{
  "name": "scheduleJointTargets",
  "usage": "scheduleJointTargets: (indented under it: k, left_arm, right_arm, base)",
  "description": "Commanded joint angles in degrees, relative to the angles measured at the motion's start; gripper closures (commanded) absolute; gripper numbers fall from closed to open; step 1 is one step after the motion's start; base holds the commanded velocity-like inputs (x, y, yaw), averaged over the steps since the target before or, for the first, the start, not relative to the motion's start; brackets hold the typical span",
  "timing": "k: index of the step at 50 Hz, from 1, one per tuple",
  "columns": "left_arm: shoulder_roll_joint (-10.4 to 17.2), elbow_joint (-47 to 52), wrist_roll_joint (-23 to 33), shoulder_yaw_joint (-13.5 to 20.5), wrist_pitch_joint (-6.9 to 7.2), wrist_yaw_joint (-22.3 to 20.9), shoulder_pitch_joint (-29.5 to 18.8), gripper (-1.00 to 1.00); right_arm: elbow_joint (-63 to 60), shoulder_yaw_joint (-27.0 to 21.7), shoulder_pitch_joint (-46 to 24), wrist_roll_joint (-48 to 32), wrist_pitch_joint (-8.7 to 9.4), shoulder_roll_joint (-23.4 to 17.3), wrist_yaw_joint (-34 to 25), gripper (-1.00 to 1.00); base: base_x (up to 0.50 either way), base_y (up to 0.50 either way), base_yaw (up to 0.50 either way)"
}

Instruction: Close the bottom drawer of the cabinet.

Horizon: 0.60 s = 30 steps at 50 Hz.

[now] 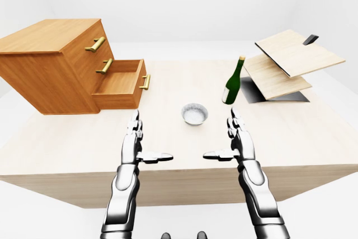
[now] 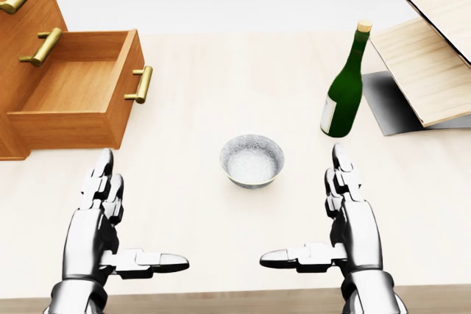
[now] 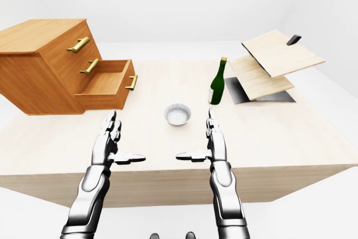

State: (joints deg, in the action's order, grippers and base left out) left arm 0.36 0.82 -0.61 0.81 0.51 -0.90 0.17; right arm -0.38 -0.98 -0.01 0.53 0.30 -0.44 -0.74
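Our left hand (image 2: 99,215) and our right hand (image 2: 346,215) are closest to us, low in the head view at about 7 and 5 o'clock. Both hover over the table (image 2: 221,71) with fingers straight and spread and thumbs sticking out toward each other. They hold nothing and touch nothing.

Between our hands, a little higher, we see a small silver bowl (image 2: 252,159). It sits upright on the table.

Up at 10 o'clock stands the cabinet (image 1: 53,65), made of brown wood, with three drawers. Each has a gold handle. The two top drawers are pushed in. The bottom drawer (image 2: 77,93) is pulled out a long way, and we can see down inside its bare wooden box. It rests low, just over the tabletop. Its long side runs from the cabinet out toward the middle of the table, so in the head view it points to about 3 o'clock. Its gold handle (image 2: 141,84) is on that end, facing the green bottle (image 2: 344,90).

That bottle stands at 2 o'clock, well apart from the drawer, with a tan cork on top and a pale label.

At the far 2 o'clock edge, light wooden boards (image 1: 293,54) lean over a dark grey base (image 1: 263,94).
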Motion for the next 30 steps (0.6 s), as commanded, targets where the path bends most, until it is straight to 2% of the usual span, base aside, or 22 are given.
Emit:
scheduleJointTargets:
  k: [1,10,12,18,19,20,21,22,24,26,28,30]
  left_arm:
    - [0.57,1.19,-1.43,1.56,0.58,-1.42,0.11,-1.00]
    - [0.57,0.82,-1.58,1.45,0.32,-1.36,0.05,-1.00]
    - [0.58,1.11,-1.61,1.44,0.58,-1.31,0.08,-1.00]
    - [0.58,0.70,-1.53,1.40,0.35,-1.29,0.02,-1.00]
    - [0.58,0.39,-1.51,1.39,0.12,-1.30,-0.07,-1.00]
    - [0.55,0.93,-1.50,1.31,0.48,-1.28,0.08,-1.00]
    - [0.55,1.29,-1.52,1.30,0.74,-1.27,0.16,-1.00]
    - [0.56,1.14,-1.52,1.35,0.67,-1.26,0.08,-1.00]
    - [0.61,0.99,-1.72,1.49,0.76,-1.33,-0.07,-1.00]
    - [0.59,0.91,-1.88,1.49,0.82,-1.44,-0.11,-1.00]
    - [0.52,2.13,-1.73,1.24,1.58,-1.35,0.24,-1.00]
    - [0.50,2.13,-1.70,1.22,1.49,-1.36,0.28,-1.00]
  right_arm:
    - [0.32,-1.65,-0.32,0.72,0.01,-0.75,-0.98,-1.00]
    - [0.37,-2.73,-0.84,0.92,0.04,-1.25,-0.47,-1.00]
    - [-1.70,-4.39,-1.24,2.06,1.84,-1.90,-0.05,-1.00]
    - [-4.04,-8.26,-2.66,4.89,3.27,-3.25,1.85,-1.00]
    - [-4.52,-8.69,-2.65,5.60,3.31,-3.23,2.19,-1.00]
    - [-5.47,-9.19,-2.53,6.46,3.09,-3.00,2.94,-1.00]
    - [-6.28,-9.61,-2.28,7.47,2.12,-2.75,3.48,-1.00]
    - [-7.16,-9.75,-2.05,8.21,2.37,-2.74,3.88,-1.00]
    - [-8.83,-11.09,-1.74,9.79,1.13,-2.53,5.91,-1.00]
    - [-9.48,-11.30,-1.63,10.43,1.21,-2.77,6.74,-1.00]
    - [-10.89,-12.74,-1.78,11.57,1.72,-3.40,8.46,-1.00]
    - [-10.80,-13.37,-2.19,11.99,1.91,-3.60,9.91,-1.00]
  base:
    - [0.00,0.00,0.00]
    - [0.00,0.00,0.00]
    - [0.00,0.00,0.00]
    - [0.00,0.00,0.00]
    - [0.00,0.00,0.00]
    - [0.00,0.00,0.00]
    - [0.00,0.00,0.00]
    - [0.00,0.00,0.00]
    - [0.00,0.00,0.00]
    - [0.00,0.00,0.00]
    - [0.00,0.00,0.00]
    - [0.00,0.00,0.00]
